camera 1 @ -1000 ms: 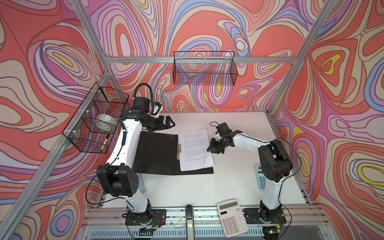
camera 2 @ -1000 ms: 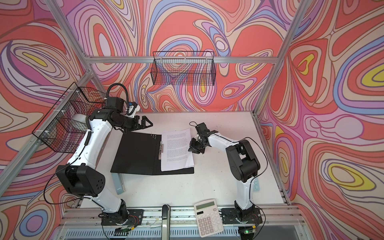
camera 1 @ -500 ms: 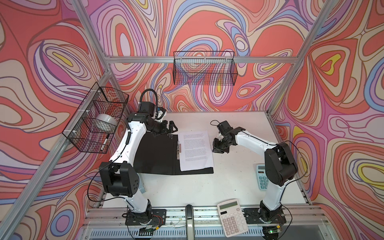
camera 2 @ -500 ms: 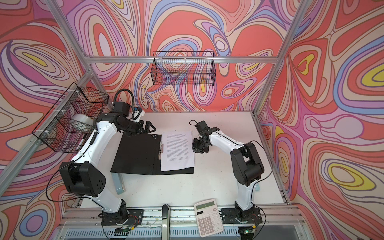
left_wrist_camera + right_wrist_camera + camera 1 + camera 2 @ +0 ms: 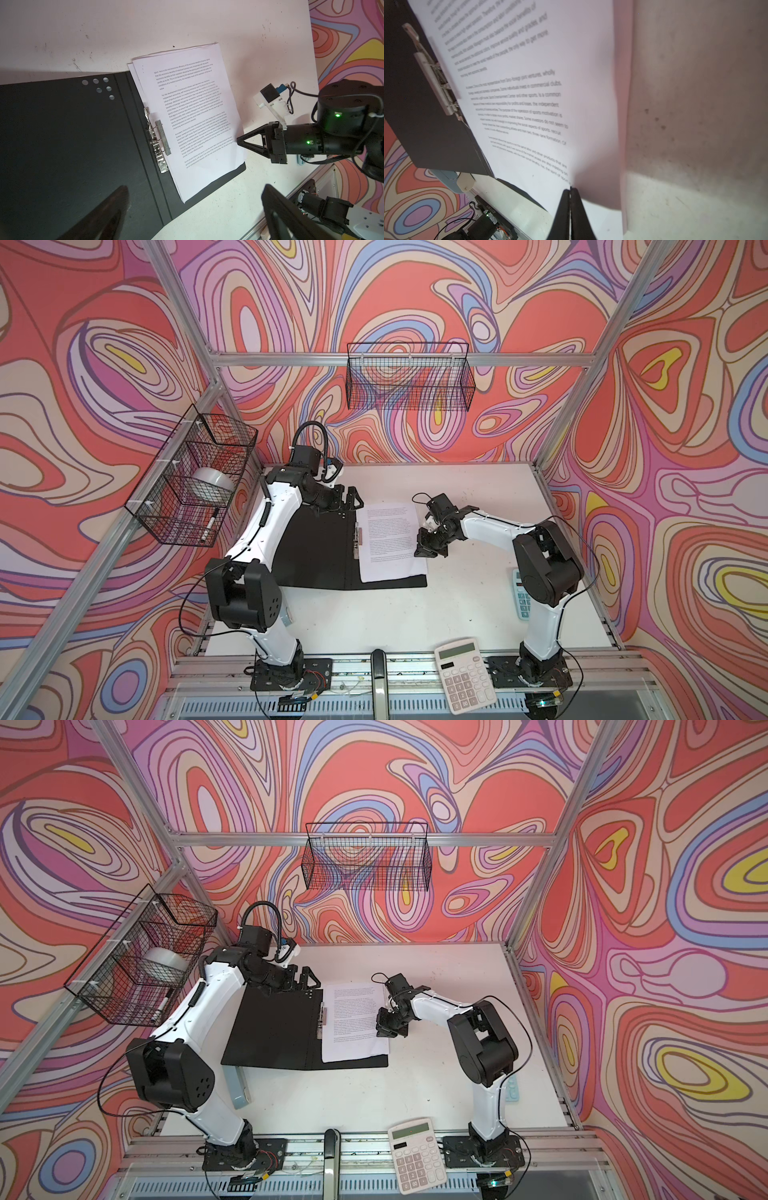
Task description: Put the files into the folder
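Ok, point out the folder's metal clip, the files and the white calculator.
metal clip (image 5: 163, 137): left wrist view, on its flat bar.
files (image 5: 193, 116): left wrist view, mid-page on the top sheet.
white calculator (image 5: 464, 676): a top view, on its keypad.

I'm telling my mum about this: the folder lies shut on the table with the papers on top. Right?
Not shut: the folder lies open on the table with the papers on top, as both top views show.
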Action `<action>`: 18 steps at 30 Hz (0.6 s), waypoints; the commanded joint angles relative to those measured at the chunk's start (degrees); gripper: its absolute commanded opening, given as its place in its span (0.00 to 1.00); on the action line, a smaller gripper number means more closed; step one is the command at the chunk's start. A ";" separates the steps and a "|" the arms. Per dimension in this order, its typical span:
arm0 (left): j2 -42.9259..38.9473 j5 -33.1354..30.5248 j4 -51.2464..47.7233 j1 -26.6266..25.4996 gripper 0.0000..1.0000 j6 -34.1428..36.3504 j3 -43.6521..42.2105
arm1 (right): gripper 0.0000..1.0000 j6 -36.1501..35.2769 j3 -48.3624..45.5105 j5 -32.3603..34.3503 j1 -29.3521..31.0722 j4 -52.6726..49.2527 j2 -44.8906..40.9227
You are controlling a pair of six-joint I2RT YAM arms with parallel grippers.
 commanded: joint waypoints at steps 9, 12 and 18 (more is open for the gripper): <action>0.31 -0.45 -0.78 -0.29 1.00 0.96 1.04 | 0.00 -0.59 -1.95 1.50 0.46 0.82 3.02; 0.32 -0.78 -0.85 -0.29 1.00 0.88 1.04 | 0.00 -0.63 -2.49 1.95 0.40 0.72 3.19; 0.06 -1.96 -0.74 -0.29 1.00 0.82 0.41 | 0.00 -1.17 -3.16 2.35 0.47 0.95 4.16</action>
